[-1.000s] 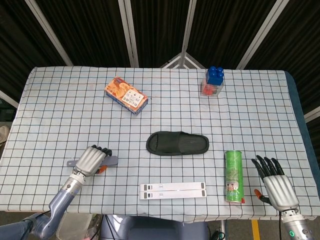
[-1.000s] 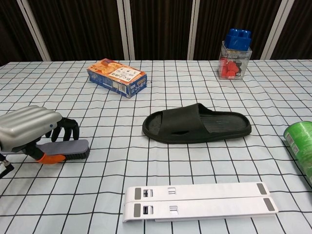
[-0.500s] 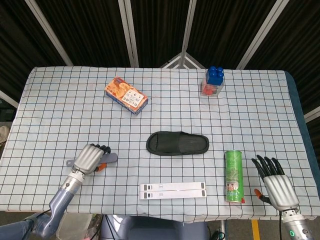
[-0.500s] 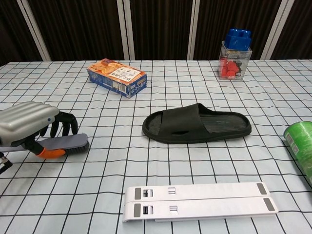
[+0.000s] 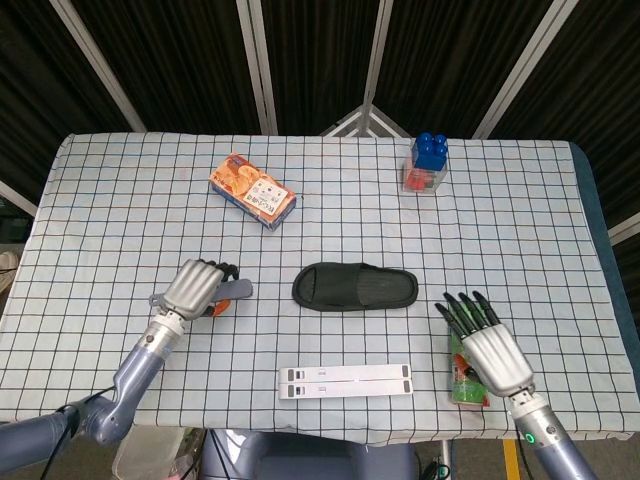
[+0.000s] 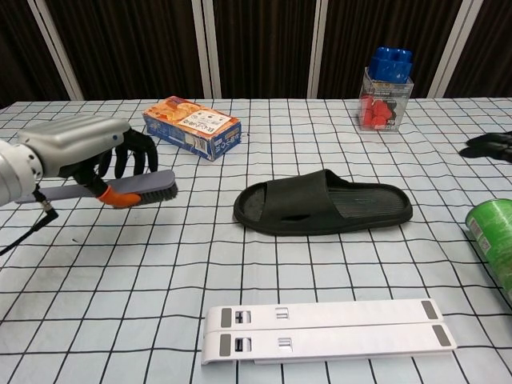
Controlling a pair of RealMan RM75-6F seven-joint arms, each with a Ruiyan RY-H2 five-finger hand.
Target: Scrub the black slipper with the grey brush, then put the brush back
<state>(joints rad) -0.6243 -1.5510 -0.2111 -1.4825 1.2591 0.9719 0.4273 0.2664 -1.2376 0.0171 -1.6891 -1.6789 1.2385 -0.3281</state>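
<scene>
The black slipper (image 5: 355,287) (image 6: 324,204) lies flat in the middle of the checked table, toe opening to the left. My left hand (image 5: 195,288) (image 6: 80,148) grips the grey brush (image 5: 234,292) (image 6: 152,182) by its handle, with an orange part below the fingers. The brush is off the cloth and left of the slipper, its head pointing toward it. My right hand (image 5: 490,350) (image 6: 490,146) holds nothing and has its fingers spread. It hovers above the green can, to the right of the slipper.
A green can (image 5: 461,378) (image 6: 492,232) lies partly under my right hand. A white folded stand (image 5: 346,380) (image 6: 324,330) sits in front of the slipper. At the back are an orange box (image 5: 252,190) (image 6: 192,126) and a clear box with blue and red blocks (image 5: 427,163) (image 6: 386,88).
My left hand has lifted the brush off the table and carried it right, toward the slipper. My right hand has moved left, over the green can.
</scene>
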